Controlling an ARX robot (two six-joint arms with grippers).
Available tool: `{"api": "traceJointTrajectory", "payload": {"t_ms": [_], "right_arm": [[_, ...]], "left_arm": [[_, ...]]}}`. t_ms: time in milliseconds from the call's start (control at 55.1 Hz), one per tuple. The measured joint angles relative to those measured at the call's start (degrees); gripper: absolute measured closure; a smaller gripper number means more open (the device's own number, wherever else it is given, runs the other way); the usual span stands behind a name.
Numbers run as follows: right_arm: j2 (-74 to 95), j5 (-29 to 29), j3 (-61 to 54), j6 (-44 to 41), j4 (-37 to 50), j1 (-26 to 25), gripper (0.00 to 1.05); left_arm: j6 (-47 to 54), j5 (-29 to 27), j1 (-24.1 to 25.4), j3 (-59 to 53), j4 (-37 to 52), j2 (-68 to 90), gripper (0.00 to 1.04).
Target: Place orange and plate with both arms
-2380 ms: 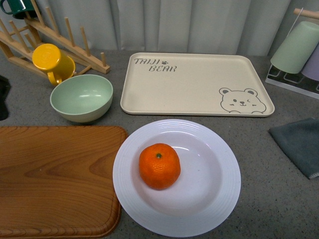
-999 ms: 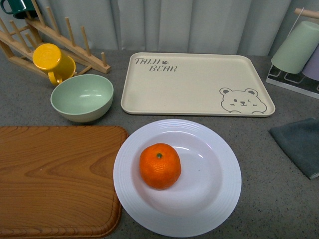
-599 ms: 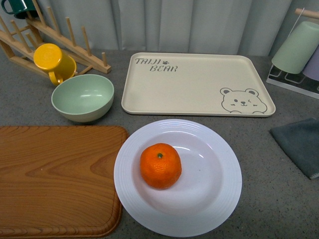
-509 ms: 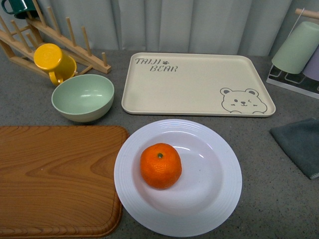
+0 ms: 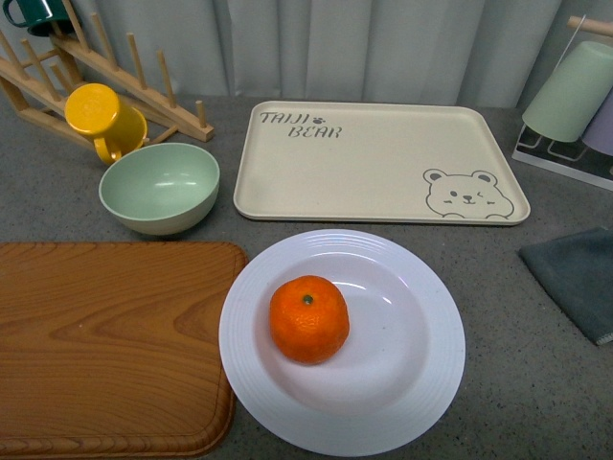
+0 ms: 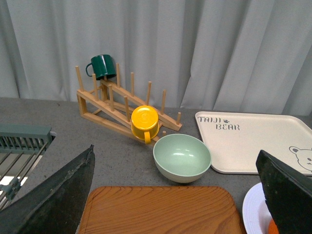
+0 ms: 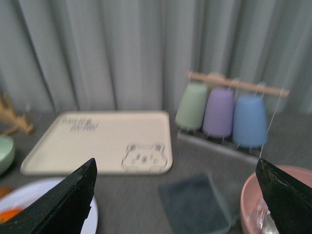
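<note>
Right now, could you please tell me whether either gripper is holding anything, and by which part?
Nothing is held. The left gripper and the right gripper are open and empty; the small bright-orange mandarin lies in the large round white plate.

Grey speckled tabletop (image 5: 522, 407) carries kitchenware. White plate (image 5: 441, 383) front centre, rim meeting edge of wooden cutting board (image 5: 105, 345) at left. Pale green bowl (image 5: 159, 187) behind board. Beige bear tray (image 5: 374, 163) behind plate, apart from it. Wooden peg rack (image 5: 96, 86) far left. Grey cloth (image 5: 575, 278) right, wire cup stand (image 5: 560, 158) behind it. Pink basin (image 7: 280, 195) near cloth, blurred.
</note>
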Motion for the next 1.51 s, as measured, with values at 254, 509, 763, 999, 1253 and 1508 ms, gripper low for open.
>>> {"api": "traceJointTrajectory", "payload": {"t_ms": [254, 509, 763, 999, 1253, 1508], "right_arm": [[22.12, -3.72, 4.74, -1.25, 7.85, 4.55, 0.09], [65.24, -15.58, 19.74, 1.36, 17.05, 0.72, 0.09], [92.52, -31.80, 33.59, 5.49, 4.15, -2.62, 0.09], [107.49, -37.59, 41.16, 9.64, 3.15, -2.89, 0.09], [120.06, -43.17, 47.54, 16.44, 6.45, -0.52, 0.09], [125.63, -47.01, 49.75, 26.58, 14.08, 3.10, 0.09]], "left_arm": [[0.00, 0.00, 0.00, 0.02, -0.04, 0.00, 0.06], [0.00, 0.00, 0.00, 0.00, -0.04, 0.00, 0.06], [0.00, 0.00, 0.00, 0.00, -0.04, 0.00, 0.06], [0.02, 0.00, 0.00, 0.00, -0.04, 0.00, 0.06], [0.02, 0.00, 0.00, 0.00, -0.04, 0.00, 0.06], [0.02, 0.00, 0.00, 0.00, -0.04, 0.00, 0.06]]}}
